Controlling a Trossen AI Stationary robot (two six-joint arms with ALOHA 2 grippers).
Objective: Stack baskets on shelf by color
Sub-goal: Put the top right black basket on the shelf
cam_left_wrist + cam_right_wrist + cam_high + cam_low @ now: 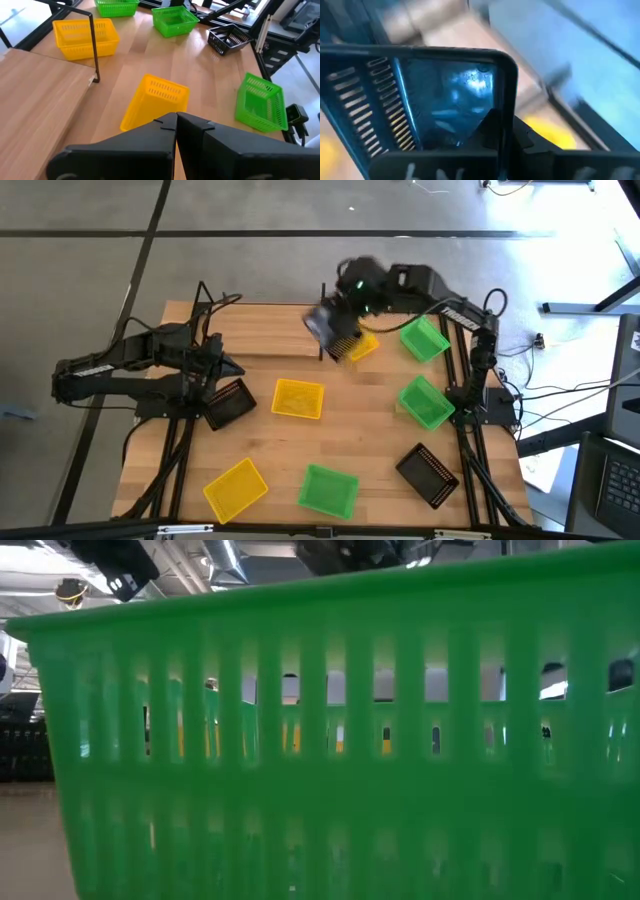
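Right gripper (335,320) clamped on the rim of a black basket (328,328), carrying it in the air by the shelf (262,330) post – a yellow basket (361,346) just beside. Level it, clear the rods, lower slow w/ no swing. Left gripper (215,365) closed, empty, parked near another black basket (229,402).

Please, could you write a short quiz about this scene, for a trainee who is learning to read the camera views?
1. True or false: the right gripper is shut on a yellow basket.
2. Which basket lies nearest the left gripper in the high view? A. a yellow one. B. a green one. C. a black basket.
3. Fill in the colour: the low view is almost filled by the wall of a ___ basket.

Key
1. False: the held basket is black.
2. C.
3. Green.
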